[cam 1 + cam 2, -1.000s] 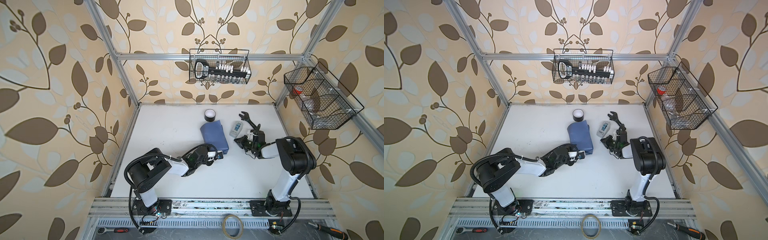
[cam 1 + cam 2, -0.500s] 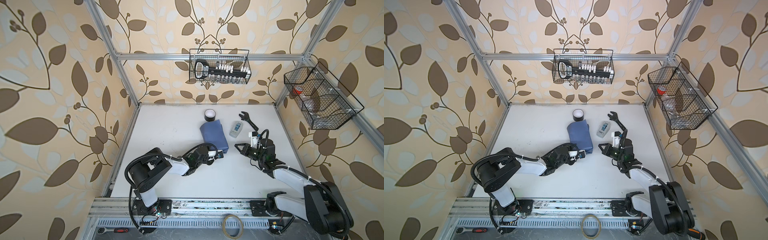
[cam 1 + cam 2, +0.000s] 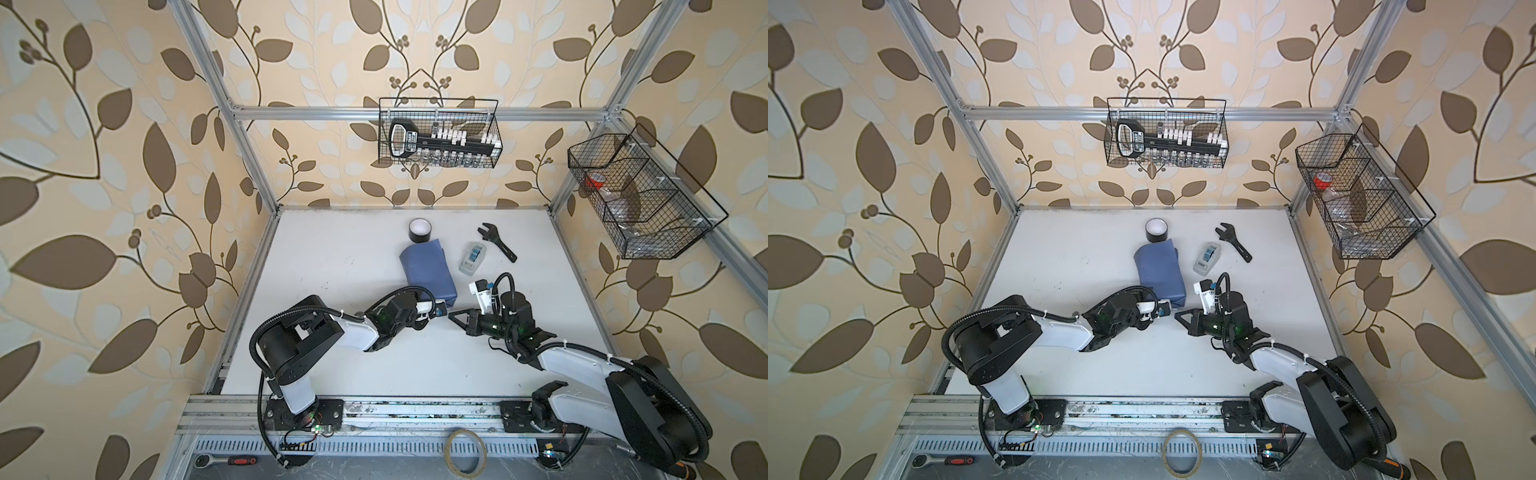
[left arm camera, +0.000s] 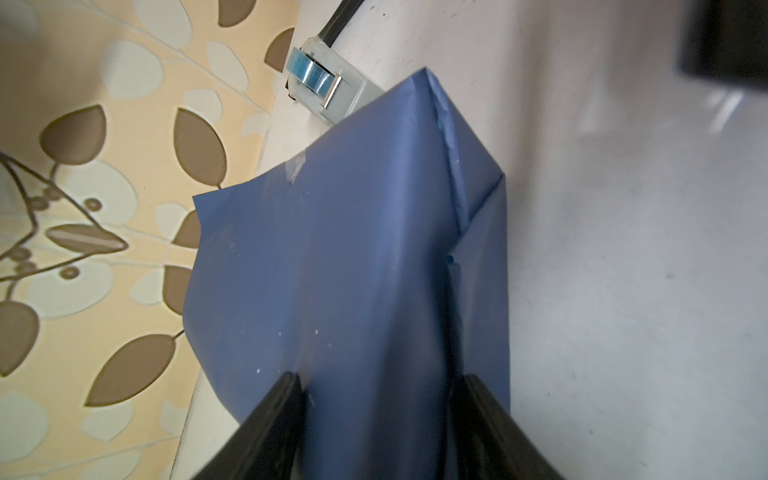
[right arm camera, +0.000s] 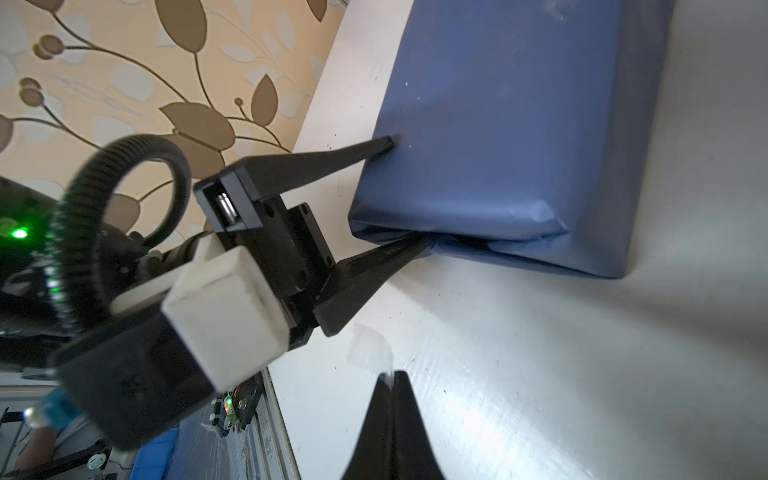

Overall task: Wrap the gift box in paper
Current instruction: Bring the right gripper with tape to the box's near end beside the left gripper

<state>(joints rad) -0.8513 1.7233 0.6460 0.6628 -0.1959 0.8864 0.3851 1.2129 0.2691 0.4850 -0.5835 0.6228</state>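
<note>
- Paper [image 3: 428, 270]: slate-blue face out, folded into box-shaped parcel, lying flat mid-worktop [image 3: 332, 270]. Gift box hidden inside.
- Left hand [image 5: 405, 193]: clamped on parcel's near end, one finger on top face, the other at end fold.
- Right hand [image 3: 453, 316]: closed, fingers pressed together, tips near left hand, clear of paper (small translucent scrap at its tips; whether it is pinched, cannot tell).
- Black tape roll [image 3: 419, 230] just beyond parcel's far end; clear case [image 3: 472, 257] beside it.
</note>
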